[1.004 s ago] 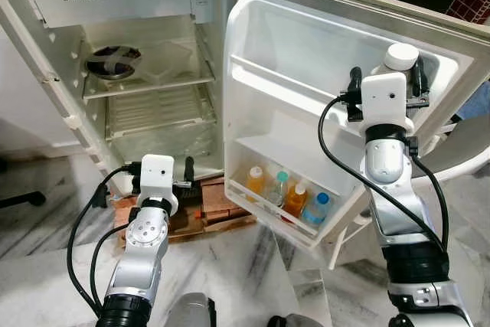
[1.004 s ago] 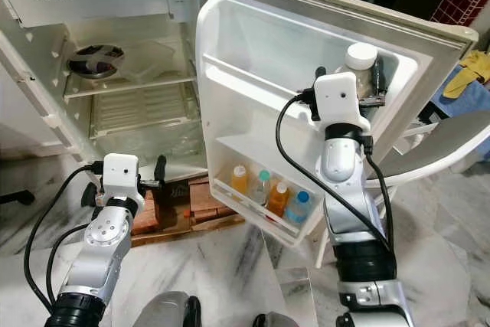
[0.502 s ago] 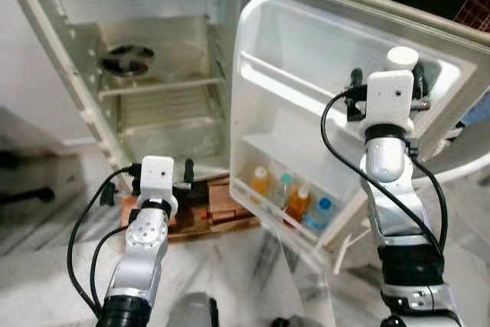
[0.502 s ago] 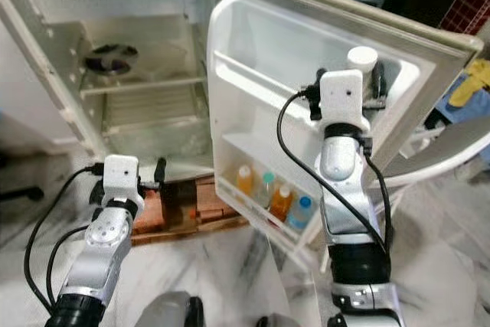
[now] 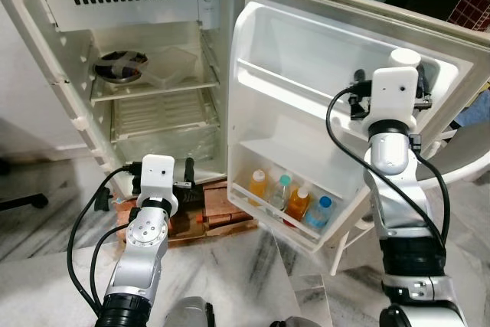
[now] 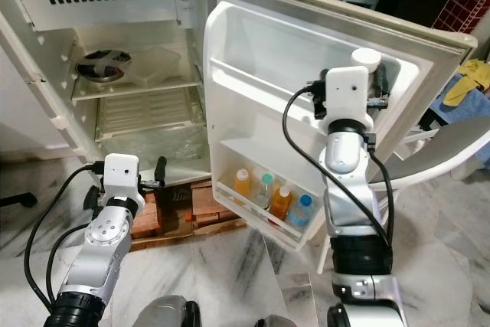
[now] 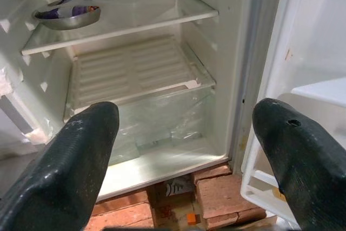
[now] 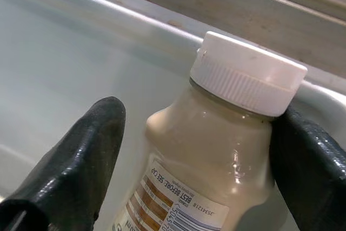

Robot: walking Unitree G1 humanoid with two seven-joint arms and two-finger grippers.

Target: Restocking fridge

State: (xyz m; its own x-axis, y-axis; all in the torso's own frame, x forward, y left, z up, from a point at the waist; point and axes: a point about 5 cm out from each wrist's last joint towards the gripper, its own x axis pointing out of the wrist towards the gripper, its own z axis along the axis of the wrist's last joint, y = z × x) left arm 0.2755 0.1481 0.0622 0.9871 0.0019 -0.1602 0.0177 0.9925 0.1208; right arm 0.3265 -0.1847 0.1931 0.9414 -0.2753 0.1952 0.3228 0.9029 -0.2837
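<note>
Right now the right gripper [image 8: 194, 150] is raised high against the open fridge door [image 5: 306, 51], open around a white-capped bottle [image 8: 216, 150] of pale beige drink standing in the door's upper compartment; in the right wrist view one black finger [image 8: 308, 166] presses the bottle's shoulder while the other stands slightly off it, so the jaws look open around it and there is no hold.

Judging from that, the bottle could tip or slip if the arm swings quickly; its cap [image 5: 404, 57] sits near the door's top edge and could knock against it; a shove on the door might also swing it further right.

Lower in the door, the bottom rack [image 5: 268, 203] already carries four small bottles [image 5: 291, 197], orange and blue-capped, leaving little room there; the middle door shelf [image 5: 283, 151] looks free.

The left gripper [image 7: 184, 150] hangs low near the fridge base, jaws wide apart and empty; a steel bowl [image 5: 119, 65] and a clear plastic tray [image 5: 174, 63] sit on the far upper shelf; bricks [image 5: 222, 208] prop the fridge on the marble floor [image 5: 46, 266].
</note>
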